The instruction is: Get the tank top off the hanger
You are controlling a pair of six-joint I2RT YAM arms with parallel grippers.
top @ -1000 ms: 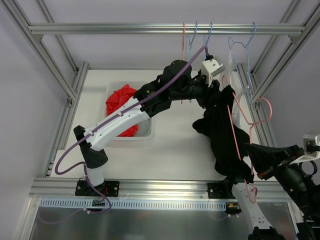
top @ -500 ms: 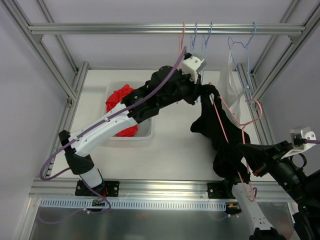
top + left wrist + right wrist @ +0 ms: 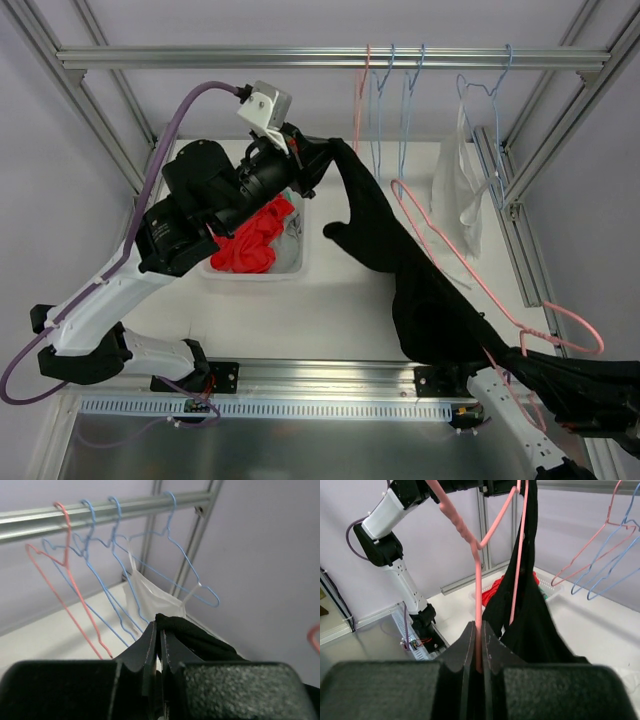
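Note:
The black tank top [image 3: 420, 290] is stretched in the air from upper left to lower right, with the pink hanger [image 3: 470, 280] still running through it. My left gripper [image 3: 320, 158] is shut on the top's upper edge above the bin; the left wrist view shows the black cloth [image 3: 200, 640] pinched at my fingertips [image 3: 160, 629]. My right gripper [image 3: 527, 352] is high at the right front and shut on the pink hanger's wire [image 3: 477, 580]. In the right wrist view the tank top [image 3: 525, 620] hangs from the hanger beyond my gripper [image 3: 480, 630].
A white bin [image 3: 298, 262] holding a red garment [image 3: 250, 245] stands under the left arm. One pink and several blue hangers [image 3: 385, 100] hang on the back rail [image 3: 250, 57], one carrying a white garment [image 3: 458, 185]. Frame posts stand at both sides.
My left arm has swung left and up, dragging the tank top's edge towards the bin. My right gripper has pulled the hanger towards the front. The cloth is now stretched out long.

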